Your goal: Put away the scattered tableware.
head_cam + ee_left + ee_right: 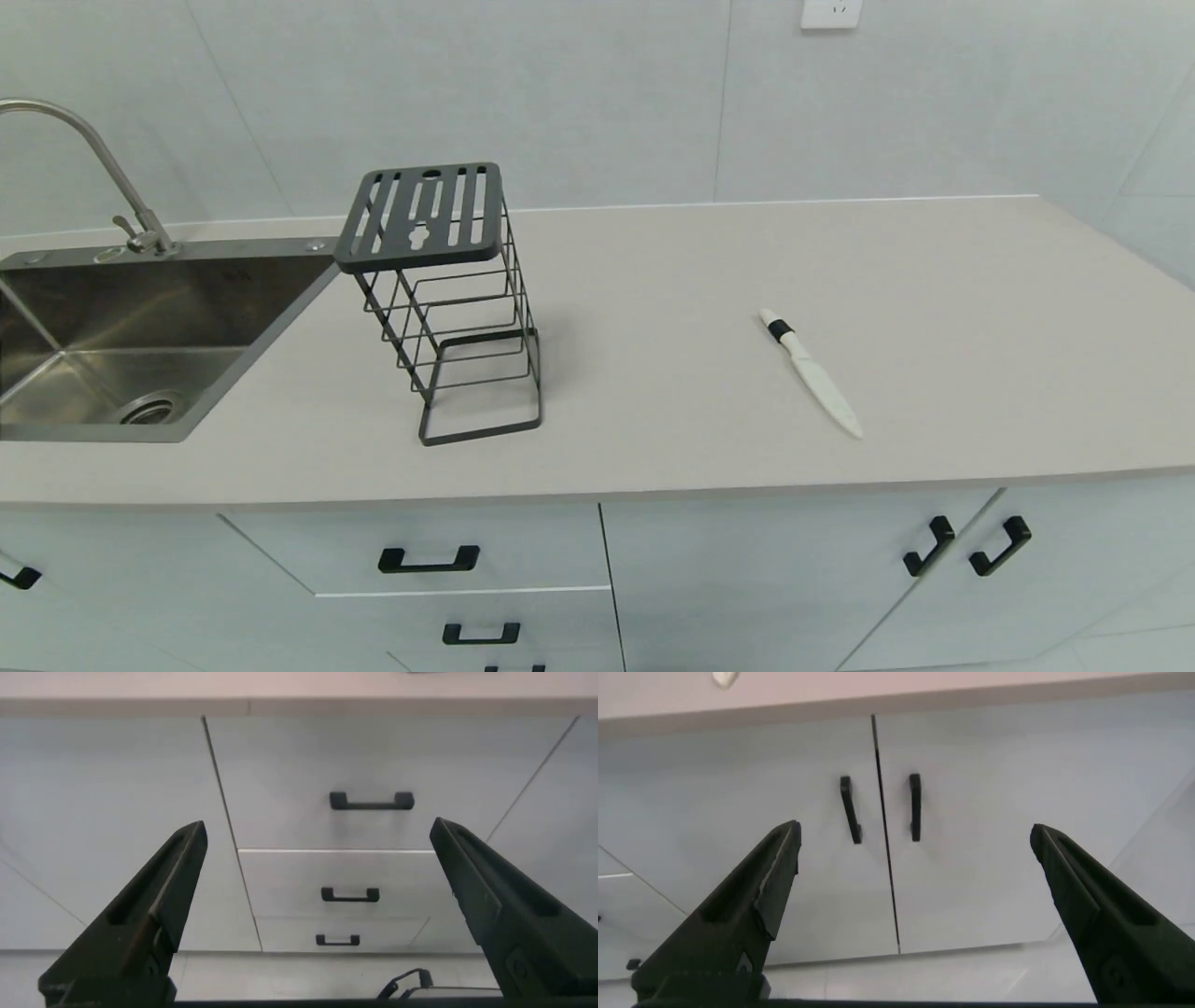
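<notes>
My left pincer (318,829) is spread wide with nothing between its two fingers. It faces a stack of white drawer fronts (336,849), where I count three black handles (372,801). My right pincer (915,829) is spread just as wide and also holds nothing. It faces a pair of white cabinet doors (990,812) with two upright black handles (850,809) side by side at the seam.

From the head view I count one white knife (808,371), one black wire rack (448,299), one sink (233,308) and one tap (84,149).

The knife lies flat on the tabletop (700,280), well apart from the rack and at about 3 o'clock from it. Its long axis runs from 11 o'clock to 5 o'clock. The end with the black band points to 11 o'clock, toward the wall, and the tapered tip points to 5 o'clock, toward the front edge.

The rack stands on the tabletop between knife and sink. Its slotted top plate is tilted and sits offset toward 11 o'clock from its base frame. Through its wires I see only tabletop.

The steel sink is just beside the rack at 9 o'clock. A round drain (149,409) sits in its floor, and the tap arches over it from the back rim. A wall socket (830,12) sits at 12 o'clock above the knife.
</notes>
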`<state>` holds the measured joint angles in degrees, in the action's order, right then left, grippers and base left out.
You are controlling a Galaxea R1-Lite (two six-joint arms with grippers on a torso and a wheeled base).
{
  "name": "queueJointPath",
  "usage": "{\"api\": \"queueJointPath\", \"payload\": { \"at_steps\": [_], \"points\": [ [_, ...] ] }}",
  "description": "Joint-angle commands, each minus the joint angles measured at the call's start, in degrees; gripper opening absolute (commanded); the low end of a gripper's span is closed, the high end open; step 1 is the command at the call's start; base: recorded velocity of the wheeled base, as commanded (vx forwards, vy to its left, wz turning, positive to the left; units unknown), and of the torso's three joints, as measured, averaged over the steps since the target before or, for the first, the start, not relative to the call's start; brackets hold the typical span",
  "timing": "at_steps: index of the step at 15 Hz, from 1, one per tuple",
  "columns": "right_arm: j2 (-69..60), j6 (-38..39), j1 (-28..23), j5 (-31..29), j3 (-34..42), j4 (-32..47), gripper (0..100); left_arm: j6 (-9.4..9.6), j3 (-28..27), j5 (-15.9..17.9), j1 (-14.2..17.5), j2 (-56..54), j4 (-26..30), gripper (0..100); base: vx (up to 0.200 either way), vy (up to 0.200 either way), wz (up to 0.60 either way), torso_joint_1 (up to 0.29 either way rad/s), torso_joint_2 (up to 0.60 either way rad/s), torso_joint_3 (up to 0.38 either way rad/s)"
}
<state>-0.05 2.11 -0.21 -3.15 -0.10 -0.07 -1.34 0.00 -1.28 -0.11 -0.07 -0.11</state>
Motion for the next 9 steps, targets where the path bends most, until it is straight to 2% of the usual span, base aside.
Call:
{"api": "queueJointPath", "payload": {
  "at_steps": [1,9],
  "points": [
    [0.0,0.0,0.0,0.0,0.0,0.0,100,0.02,0.0,0.0,0.0,0.1,-0.1,100,0.0,0.0,0.0,0.276,-0.52,-0.227],
    [0.0,0.1,-0.1,-0.1,0.0,0.0,100,-0.07,0.0,0.0,0.0,0.1,-0.1,100,0.0,0.0,0.0,0.292,-0.56,-0.267]
  ]
}}
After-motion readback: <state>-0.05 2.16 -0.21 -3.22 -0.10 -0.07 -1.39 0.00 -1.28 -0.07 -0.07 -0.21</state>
